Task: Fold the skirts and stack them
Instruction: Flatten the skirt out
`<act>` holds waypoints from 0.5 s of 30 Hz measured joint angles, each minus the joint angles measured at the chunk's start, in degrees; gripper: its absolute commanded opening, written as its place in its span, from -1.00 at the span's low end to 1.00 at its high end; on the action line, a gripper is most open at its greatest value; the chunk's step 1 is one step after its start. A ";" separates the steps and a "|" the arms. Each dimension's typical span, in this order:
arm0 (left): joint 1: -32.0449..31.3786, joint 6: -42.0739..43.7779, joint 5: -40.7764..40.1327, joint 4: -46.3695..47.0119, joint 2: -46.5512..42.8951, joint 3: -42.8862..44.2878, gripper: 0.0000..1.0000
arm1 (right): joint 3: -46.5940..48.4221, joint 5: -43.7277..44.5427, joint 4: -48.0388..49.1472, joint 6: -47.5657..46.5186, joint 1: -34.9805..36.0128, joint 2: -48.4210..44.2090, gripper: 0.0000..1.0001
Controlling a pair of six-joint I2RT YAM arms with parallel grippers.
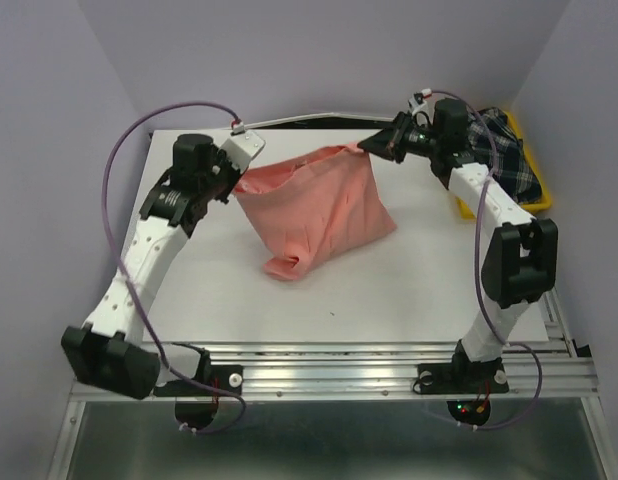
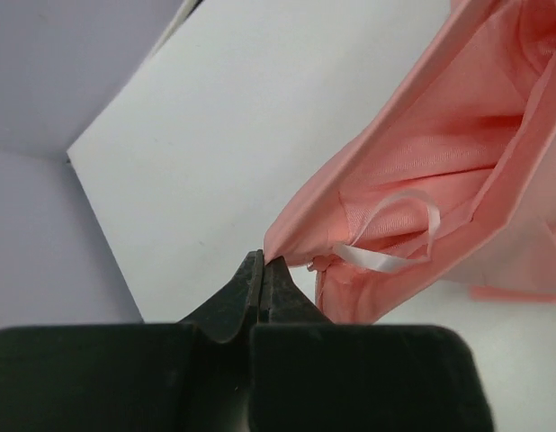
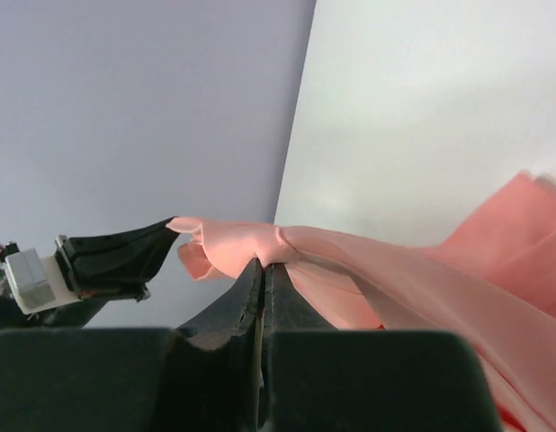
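Pinches one top corner of the salmon-pink skirt point(image 1: 314, 205) in the clenched left end effector point(image 1: 239, 178), the other in the clenched right end effector point(image 1: 367, 147). Holds it spread between raised, forward-reaching arms, hem touching the surface point(image 1: 409, 280). In the yellow tray point(image 1: 541, 192), the plaid skirt point(image 1: 497, 145).

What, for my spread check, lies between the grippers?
The pink skirt hangs stretched between left gripper and right gripper, each shut on its upper edge; seen in top view.
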 measured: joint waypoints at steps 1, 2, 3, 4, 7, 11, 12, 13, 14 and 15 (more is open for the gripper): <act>0.07 -0.17 -1.14 1.99 3.80 2.80 -1.00 | 5.03 1.09 0.24 -0.11 -0.31 3.37 -0.99; 0.17 -0.24 -3.04 5.31 9.01 6.43 -1.00 | 11.17 2.82 0.15 -0.13 -0.72 7.04 -0.99; 0.28 -0.28 -4.13 7.80 12.57 9.18 -1.00 | 16.39 3.85 0.22 -0.22 -1.07 9.79 -0.99; 0.46 -0.37 -5.22 9.05 17.16 13.60 -1.00 | 21.33 5.35 0.72 -0.68 -1.51 12.70 -0.99; 0.83 -0.98 -9.07 12.41 30.56 30.84 -1.00 | 32.65 9.49 1.16 -2.93 -2.49 18.03 -0.99; 1.44 -2.34 -10.71 15.72 40.48 47.74 -1.00 | 41.27 11.52 1.70 -4.85 -3.30 19.43 -0.99; 1.64 -2.54 -10.19 17.05 40.79 49.16 -1.00 | 42.66 11.43 2.38 -5.14 -3.41 19.43 -0.99; 1.68 -2.54 -9.90 17.59 40.11 49.16 -1.00 | 43.58 11.30 3.30 -5.27 -3.50 19.37 -0.99; 1.70 -2.49 -9.07 18.75 38.80 48.19 -1.00 | 43.69 10.69 4.55 -5.60 -3.61 18.80 -0.99; 1.75 -2.47 -8.24 19.82 37.24 46.38 -1.00 | 43.21 10.19 5.11 -5.86 -3.74 18.21 -0.99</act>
